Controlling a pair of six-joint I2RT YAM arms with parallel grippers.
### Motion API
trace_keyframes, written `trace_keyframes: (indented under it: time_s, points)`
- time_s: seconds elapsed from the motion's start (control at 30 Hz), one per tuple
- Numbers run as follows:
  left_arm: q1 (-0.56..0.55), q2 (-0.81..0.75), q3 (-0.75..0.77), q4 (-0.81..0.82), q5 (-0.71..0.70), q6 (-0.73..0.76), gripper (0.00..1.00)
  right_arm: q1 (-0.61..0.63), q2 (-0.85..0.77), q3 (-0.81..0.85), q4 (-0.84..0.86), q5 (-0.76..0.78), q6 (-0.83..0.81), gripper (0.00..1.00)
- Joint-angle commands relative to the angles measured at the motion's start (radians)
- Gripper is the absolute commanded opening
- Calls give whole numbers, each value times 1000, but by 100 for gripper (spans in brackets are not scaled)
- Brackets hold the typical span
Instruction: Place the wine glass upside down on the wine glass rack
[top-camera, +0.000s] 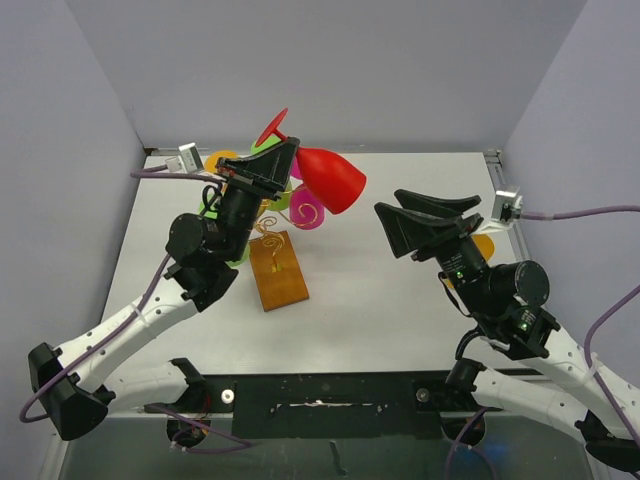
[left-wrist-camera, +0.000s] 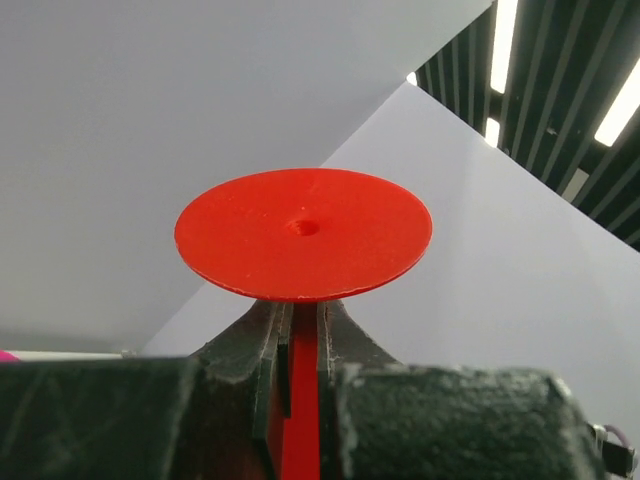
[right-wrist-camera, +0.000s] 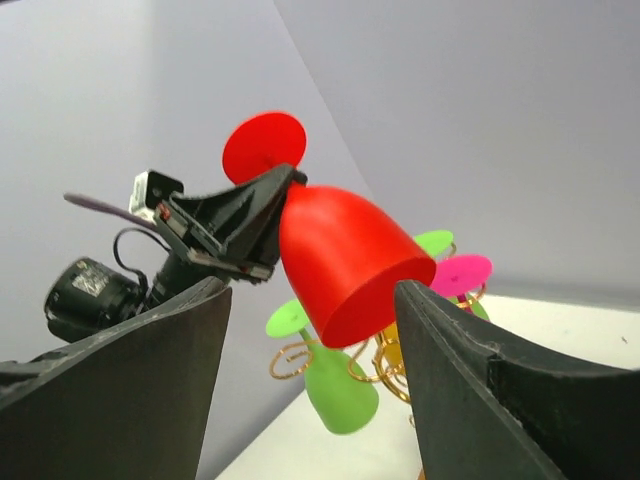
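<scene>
Up over the back left of the table, the red wine glass hangs in the air, held by my left gripper; its jaws are clenched on the thin stem, one finger on each side; the round foot sits just past the fingertips, with its flat face toward the left wrist camera; the bowl sticks out on the other side of the jaws, tipped sideways and a little down, with its open mouth pointing toward my right arm.

Close below it stands the rack, gold wire curls on a brown wooden base; the red glass is above the curls and not on them; a green glass and a pink glass hang among the wires.

My right gripper is to the right of the bowl, near it but apart; its jaws are spread wide and grasp nothing; from the right wrist camera I see the red bowl farther off, framed by the two black fingers.

For writing, I can find only a pale mark on the black motor of the left arm, and it is too small and blurry to read; the glass itself is plain red.
</scene>
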Motion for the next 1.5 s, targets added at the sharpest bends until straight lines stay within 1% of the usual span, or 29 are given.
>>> trace_keyframes:
  time_s: [0.0,0.13,0.27,0.37,0.43,0.5,0.63,0.7,0.83,1.0,1.3,1.47]
  points:
    - [3,-45,-18,118,107,117,0,2,23,137,-15,-65,16,67]
    - [3,-47,-24,118,284,221,0,3,102,254,-50,-176,46,68]
    - [2,-64,-68,156,381,346,0,2,182,351,-79,-261,115,68]
    - [2,-84,-110,188,471,477,0,2,221,371,-49,-314,163,68]
    - [2,-96,-127,191,506,556,0,1,242,387,-52,-340,194,67]
    - [2,-118,-145,191,534,630,0,0,260,412,-102,-325,217,66]
    - [2,-145,-183,204,580,722,0,-1,268,434,-229,-206,270,60]
    - [2,-155,-197,216,637,769,0,-2,272,440,-271,-165,297,58]
    - [2,-178,-194,207,699,854,0,-6,291,455,-307,-160,316,57]
    - [2,-184,-185,198,732,889,0,-6,315,489,-331,-208,315,55]
    - [2,-155,-179,202,750,872,0,-6,314,502,-403,-179,358,50]
    - [2,-136,-184,219,744,846,0,-6,316,500,-429,-202,385,43]
